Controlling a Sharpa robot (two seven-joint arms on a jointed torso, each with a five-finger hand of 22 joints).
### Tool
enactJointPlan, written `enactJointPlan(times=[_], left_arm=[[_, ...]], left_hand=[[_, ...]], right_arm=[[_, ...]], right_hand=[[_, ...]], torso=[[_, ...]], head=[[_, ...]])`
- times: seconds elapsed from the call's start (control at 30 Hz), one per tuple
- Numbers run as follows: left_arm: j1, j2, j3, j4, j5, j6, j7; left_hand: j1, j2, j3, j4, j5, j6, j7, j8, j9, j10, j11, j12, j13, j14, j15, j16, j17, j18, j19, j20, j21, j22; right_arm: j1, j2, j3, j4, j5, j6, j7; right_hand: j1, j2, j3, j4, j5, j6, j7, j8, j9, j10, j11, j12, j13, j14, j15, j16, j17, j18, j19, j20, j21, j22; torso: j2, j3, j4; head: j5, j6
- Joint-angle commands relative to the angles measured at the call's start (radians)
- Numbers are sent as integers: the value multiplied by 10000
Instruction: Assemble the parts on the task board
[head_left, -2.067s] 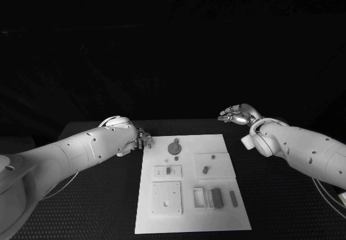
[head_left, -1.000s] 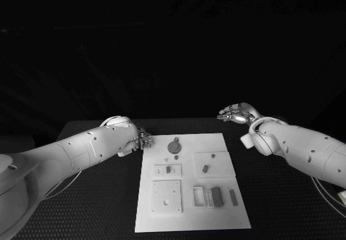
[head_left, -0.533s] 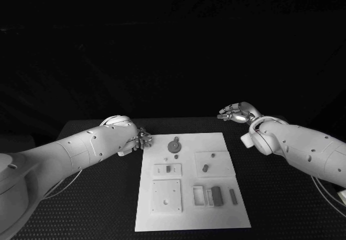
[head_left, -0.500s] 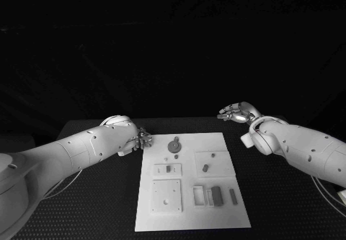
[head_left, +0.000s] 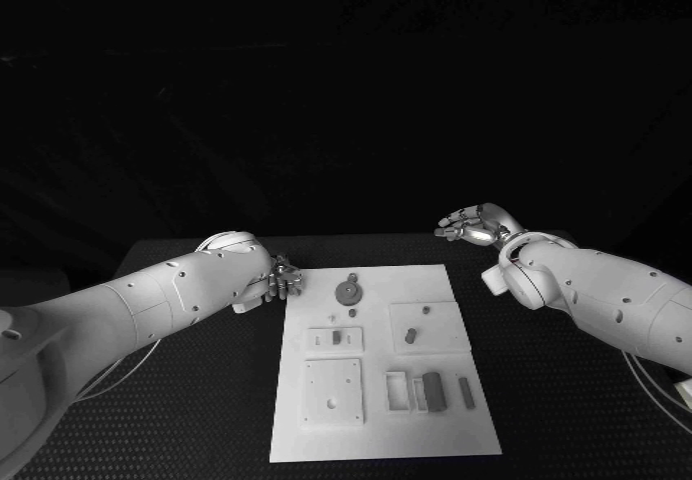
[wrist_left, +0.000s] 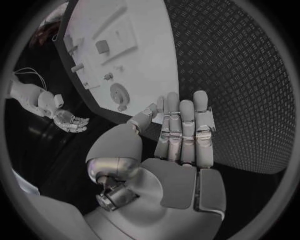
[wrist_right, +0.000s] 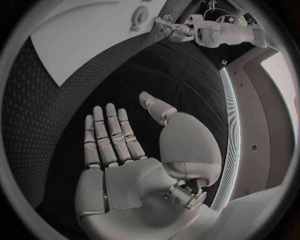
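the task board (head_left: 378, 440) lies flat in the middle of the black table (head_left: 188, 420), its long side running away from the robot. at its far end a round grey part (head_left: 348, 293) with a small tab sits near the middle of the board's width. closer in, a small raised white block (head_left: 336, 342) holds a short dark part in it, and beside that, toward the right, a square raised plate (head_left: 427, 330) carries a small oblong grey part (head_left: 411, 338). nearer still, a larger square plate (head_left: 332, 395) with a small hole sits on the left, and to its right an open white frame (head_left: 397, 393), an upright grey block (head_left: 433, 388) and a slim grey bar (head_left: 466, 391) lie side by side.

the left hand (head_left: 283, 279) hovers just off the board's far left corner, above the table; in the left wrist view its fingers (wrist_left: 186, 132) are straight and held close together, the thumb apart, and it holds nothing. the right hand (head_left: 469, 228) is raised beyond the board's far right corner, well apart from the board; in the right wrist view its fingers (wrist_right: 107, 135) are stretched out side by side, palm bare, with the thumb set off to one side, and nothing is in it.
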Motion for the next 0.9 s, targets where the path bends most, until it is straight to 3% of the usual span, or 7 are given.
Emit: enactJointPlan(times=[0.03, 0.33, 0.53, 0.67, 0.77, 0.87, 0.9], left_arm=[[11, -213, 10, 417, 796, -547, -16], [22, -1235, 8, 2425, 1269, -1702, -61], [8, -1898, -13, 3835, 601, -2666, -58], [-126, -2298, -68, 4638, 221, -3287, -137], [-201, -2574, -234, 5233, -153, -3891, -247], [-210, -2851, -599, 5761, -222, -4867, -307], [-210, -2901, -673, 5840, -249, -4991, -314]], left_hand=[[204, 86, 58, -40, 72, 93, -18, 49, 259, 155, -27, 75, 24, 109, -42, 70, 18, 160, 102, 6, 85, 242], [192, 66, 63, -46, 73, 137, -37, 40, 286, 208, -51, 82, 33, 166, -73, 87, 22, 156, 145, -23, 138, 238], [196, 30, 71, -55, 73, 159, -48, 35, 300, 229, -62, 79, 34, 189, -89, 86, 19, 155, 161, -40, 161, 235], [215, 2, 91, -67, 73, 188, -60, 29, 312, 256, -73, 72, 33, 216, -105, 84, 14, 155, 179, -56, 183, 232], [227, -24, 105, -73, 72, 214, -69, 24, 321, 282, -82, 66, 31, 243, -117, 82, 11, 153, 196, -68, 201, 230], [245, -94, 128, -72, 71, 282, -94, 14, 338, 351, -106, 48, 27, 314, -145, 83, 3, 151, 243, -95, 242, 225], [248, -115, 134, -71, 71, 299, -99, 10, 341, 368, -111, 41, 24, 331, -152, 82, 0, 150, 254, -101, 250, 223]], right_arm=[[-3, -13, 2, 4, 20, 140, 142], [-3, -106, 2, 52, 44, 134, 146], [-3, -177, 2, 114, 87, 131, 145], [-3, -226, 2, 139, 101, 132, 143], [-3, -266, 2, 161, 106, 131, 143], [-3, -276, 1, 169, 109, 135, 141], [-3, -283, 1, 174, 110, 134, 142]], right_hand=[[74, 44, -35, 32, 18, -78, 12, 63, -17, -59, 4, -29, -15, -92, -1, -36, 18, -126, -41, -32, -53, 16], [71, 46, -37, 36, 18, -76, 12, 69, -22, -60, 4, -29, -20, -96, -2, -42, 26, -127, -39, -33, -62, 24], [69, 46, -38, 38, 18, -74, 11, 74, -25, -61, 5, -29, -23, -98, -2, -45, 31, -127, -37, -33, -69, 31], [67, 46, -39, 41, 18, -74, 11, 75, -27, -61, 6, -29, -26, -99, -2, -47, 35, -127, -36, -33, -72, 34], [65, 45, -40, 42, 18, -75, 12, 77, -29, -62, 7, -29, -27, -100, -2, -49, 37, -128, -35, -33, -75, 36], [64, 46, -40, 44, 18, -75, 12, 78, -31, -62, 7, -29, -29, -101, -2, -51, 39, -128, -34, -33, -78, 39], [64, 46, -40, 44, 18, -75, 12, 78, -31, -62, 7, -29, -29, -102, -2, -51, 40, -128, -33, -33, -79, 40]], torso=[[-10, 2, 6], [-16, 5, 18], [-10, 4, 11], [-10, 4, 13], [-19, 7, 25], [-21, 12, 31], [-26, 15, 35]], head=[[7, 15], [25, 27], [35, 20], [43, 13], [60, -5], [106, -20], [112, -25]])
